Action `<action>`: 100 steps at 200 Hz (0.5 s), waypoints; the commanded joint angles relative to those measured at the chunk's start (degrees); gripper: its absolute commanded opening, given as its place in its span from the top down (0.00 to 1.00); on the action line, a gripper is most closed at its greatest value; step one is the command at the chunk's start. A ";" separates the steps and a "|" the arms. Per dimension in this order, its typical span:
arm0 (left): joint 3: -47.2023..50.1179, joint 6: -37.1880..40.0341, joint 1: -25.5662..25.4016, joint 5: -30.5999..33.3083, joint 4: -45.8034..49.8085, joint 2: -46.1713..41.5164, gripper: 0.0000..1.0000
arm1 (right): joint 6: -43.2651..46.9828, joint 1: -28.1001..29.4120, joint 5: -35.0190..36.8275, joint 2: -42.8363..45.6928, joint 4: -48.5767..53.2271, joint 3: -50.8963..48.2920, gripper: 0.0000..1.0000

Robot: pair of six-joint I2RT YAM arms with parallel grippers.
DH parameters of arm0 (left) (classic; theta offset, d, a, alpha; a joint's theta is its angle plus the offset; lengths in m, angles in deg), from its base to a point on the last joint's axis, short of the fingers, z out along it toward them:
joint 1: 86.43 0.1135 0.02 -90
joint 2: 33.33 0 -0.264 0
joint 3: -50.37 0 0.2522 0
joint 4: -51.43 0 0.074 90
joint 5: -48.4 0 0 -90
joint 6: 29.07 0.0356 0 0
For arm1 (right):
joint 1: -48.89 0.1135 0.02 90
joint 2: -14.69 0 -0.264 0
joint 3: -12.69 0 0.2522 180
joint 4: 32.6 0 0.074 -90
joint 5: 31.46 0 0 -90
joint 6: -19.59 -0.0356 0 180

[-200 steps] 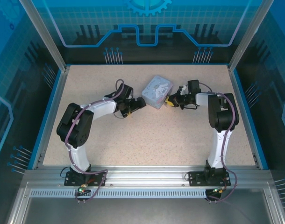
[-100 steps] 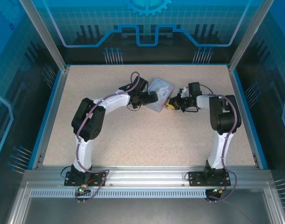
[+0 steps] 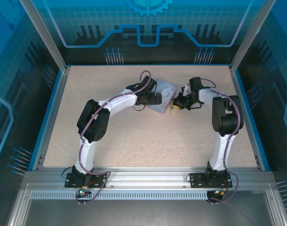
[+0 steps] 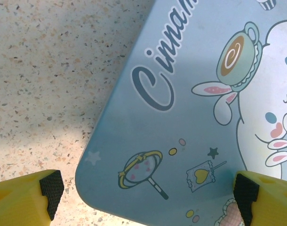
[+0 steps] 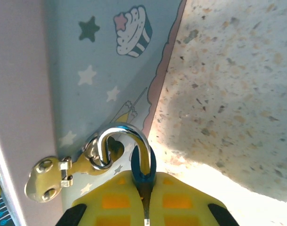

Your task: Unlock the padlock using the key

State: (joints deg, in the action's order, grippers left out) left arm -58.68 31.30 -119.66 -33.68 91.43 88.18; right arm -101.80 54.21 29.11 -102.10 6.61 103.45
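My right gripper (image 5: 144, 188) is shut on the padlock (image 5: 143, 165), and only a slip of its blue body shows between the yellow fingers. The padlock's silver shackle (image 5: 127, 131) is hooked through the ring of the brassy hasp (image 5: 49, 181) on the side of the pale blue cartoon tin (image 5: 87, 70). From above, this gripper (image 3: 174, 104) is at the tin's right side. My left gripper (image 4: 146, 197) is open, its black pads (image 4: 51, 188) spread over a corner of the tin's lid (image 4: 181, 117). From above, it (image 3: 155, 98) overlaps the tin (image 3: 166, 90). The key is in the padlock.
The tin lies on a speckled beige table (image 3: 148, 136) bounded by a blue rim (image 3: 49, 113) and glass walls. Both arms reach to the far middle of the table.
My left gripper has swung right and away from me, from beside the tin's left edge to over its lid. The right gripper has stayed shut at the tin's right side.
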 commanded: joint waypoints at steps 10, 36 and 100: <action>1.05 3.04 0.21 3.49 8.08 4.24 0.07 | 2.68 -0.41 6.77 -0.83 9.54 1.28 1.00; 1.02 3.25 0.21 3.33 8.30 4.43 0.08 | 0.61 -0.90 3.06 -0.81 5.30 -0.01 1.00; 1.66 3.15 0.22 1.92 8.11 5.29 0.15 | -22.75 -5.81 -18.47 -2.29 -34.64 -12.96 1.00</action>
State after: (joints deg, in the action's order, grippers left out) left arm -59.01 32.61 -119.99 -34.03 90.62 88.60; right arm -111.88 51.22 17.25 -102.43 -10.96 94.42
